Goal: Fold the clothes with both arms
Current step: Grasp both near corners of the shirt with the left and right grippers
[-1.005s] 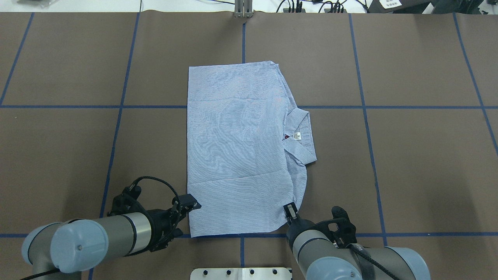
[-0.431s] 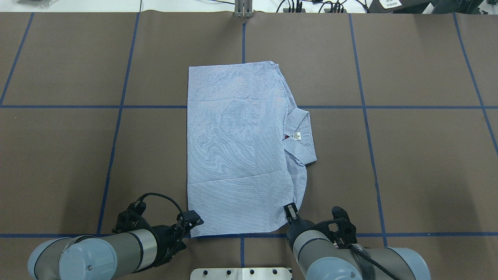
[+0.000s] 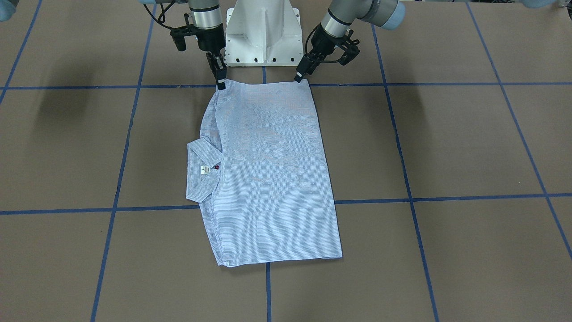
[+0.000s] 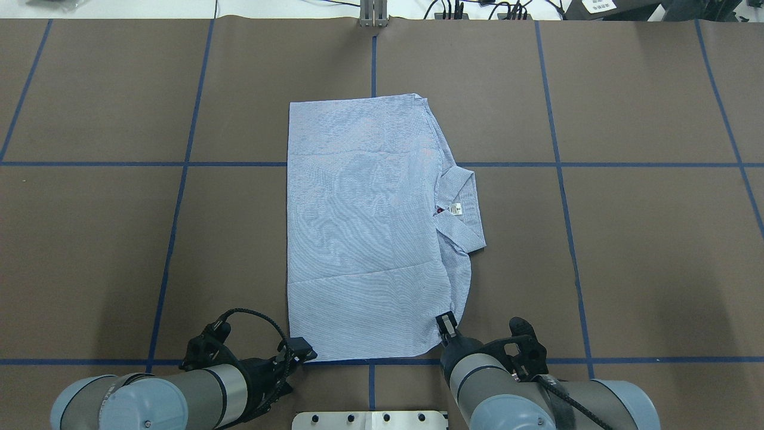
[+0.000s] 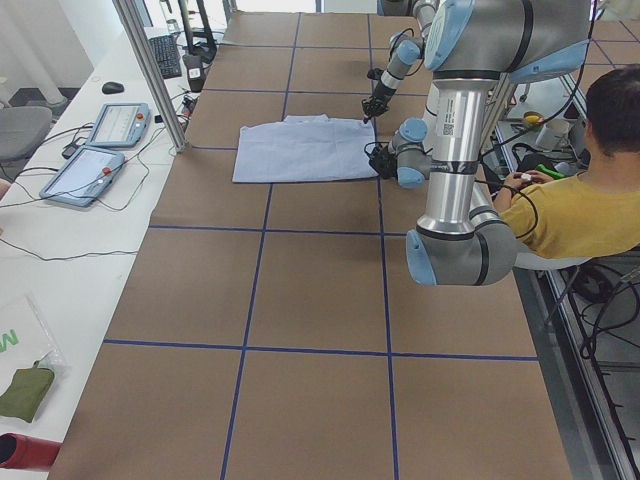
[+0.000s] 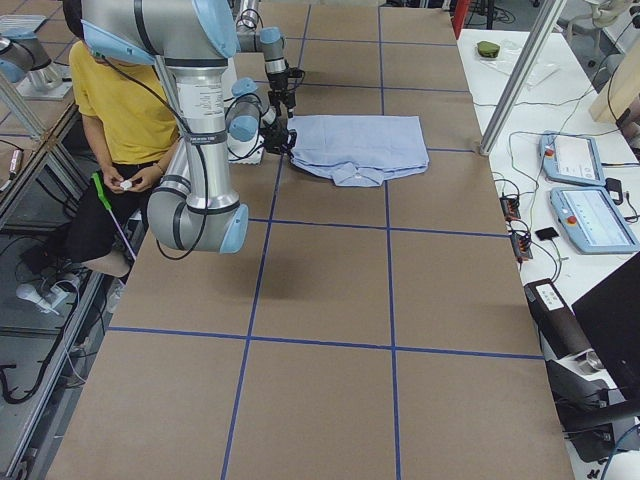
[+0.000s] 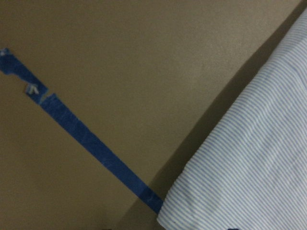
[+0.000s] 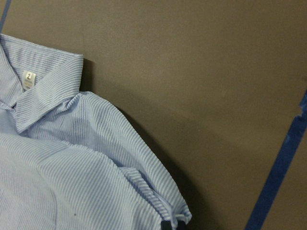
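Note:
The light blue striped shirt [image 4: 364, 233] lies folded flat on the brown table, collar and white label [image 4: 456, 208] on its right side. It also shows in the front view [image 3: 268, 179]. My left gripper [image 4: 301, 350] sits low at the shirt's near-left corner, just outside the cloth, and looks open. The left wrist view shows that corner [image 7: 249, 158] with no fingers on it. My right gripper [image 4: 445, 328] is shut on the shirt's near-right edge. The right wrist view shows the cloth [image 8: 72, 158] bunched at the fingertip. In the front view the left gripper [image 3: 300, 74] is on the right and the right gripper [image 3: 220, 79] on the left.
Blue tape lines [image 4: 185, 164] grid the table. The white pedestal base [image 3: 262, 31] stands just behind the shirt's near edge. An operator in a yellow shirt [image 5: 580, 205] sits behind the robot. Control tablets [image 5: 95, 150] lie on the side desk. A metal post [image 4: 373, 15] stands at the far edge.
My left gripper has moved back toward the robot along the shirt's left edge, down to the near-left corner. The right gripper and the shirt have not moved.

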Controlling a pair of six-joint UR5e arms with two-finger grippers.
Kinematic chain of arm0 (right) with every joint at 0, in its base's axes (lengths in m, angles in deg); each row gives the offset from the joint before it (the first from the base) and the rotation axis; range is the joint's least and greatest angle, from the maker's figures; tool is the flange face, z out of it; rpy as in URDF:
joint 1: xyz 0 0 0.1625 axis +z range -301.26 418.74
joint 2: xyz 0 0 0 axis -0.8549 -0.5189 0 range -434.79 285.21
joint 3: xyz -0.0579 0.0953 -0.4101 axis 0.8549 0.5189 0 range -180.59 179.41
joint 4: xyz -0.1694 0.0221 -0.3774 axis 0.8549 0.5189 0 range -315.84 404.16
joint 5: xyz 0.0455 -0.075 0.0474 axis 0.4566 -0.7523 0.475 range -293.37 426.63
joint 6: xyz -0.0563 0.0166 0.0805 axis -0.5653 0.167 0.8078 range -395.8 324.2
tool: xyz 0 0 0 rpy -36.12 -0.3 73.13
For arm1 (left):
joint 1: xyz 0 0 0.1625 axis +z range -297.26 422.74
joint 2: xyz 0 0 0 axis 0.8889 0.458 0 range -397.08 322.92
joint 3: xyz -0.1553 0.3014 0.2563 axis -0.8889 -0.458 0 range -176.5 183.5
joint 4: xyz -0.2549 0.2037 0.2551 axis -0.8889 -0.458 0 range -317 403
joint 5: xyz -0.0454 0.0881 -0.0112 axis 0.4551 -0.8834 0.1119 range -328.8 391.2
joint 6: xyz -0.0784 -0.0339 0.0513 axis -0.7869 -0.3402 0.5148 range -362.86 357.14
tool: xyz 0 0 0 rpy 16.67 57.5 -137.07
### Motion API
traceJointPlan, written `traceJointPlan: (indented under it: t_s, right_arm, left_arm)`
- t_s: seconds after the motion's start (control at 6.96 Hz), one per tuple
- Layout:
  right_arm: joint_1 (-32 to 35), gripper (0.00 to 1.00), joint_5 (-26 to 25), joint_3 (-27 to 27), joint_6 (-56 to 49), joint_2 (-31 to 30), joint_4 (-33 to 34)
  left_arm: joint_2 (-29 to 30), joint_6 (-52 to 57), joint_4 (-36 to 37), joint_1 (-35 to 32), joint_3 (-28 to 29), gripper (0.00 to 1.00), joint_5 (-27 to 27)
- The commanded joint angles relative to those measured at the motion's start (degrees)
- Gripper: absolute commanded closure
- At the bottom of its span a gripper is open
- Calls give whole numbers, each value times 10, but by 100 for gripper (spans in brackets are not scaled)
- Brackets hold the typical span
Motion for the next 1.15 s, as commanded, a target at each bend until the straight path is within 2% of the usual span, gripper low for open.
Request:
traceJointPlan:
  t_s: [0.0,0.43,0.57,0.72,1.01]
  right_arm:
    - [0,100,0,0,0,-2,0]
    - [-1,100,-1,0,0,-2,0]
    - [-1,100,-1,0,0,0,0]
    - [-1,100,-1,0,0,-2,0]
    - [-2,100,-1,0,0,-2,0]
  left_arm:
    - [3,-5,0,1,6,26,0]
    - [6,-5,0,0,13,34,-11]
    - [7,-7,0,0,13,55,-11]
    - [7,-12,0,0,13,100,-11]
    - [7,-13,0,-1,7,100,-12]
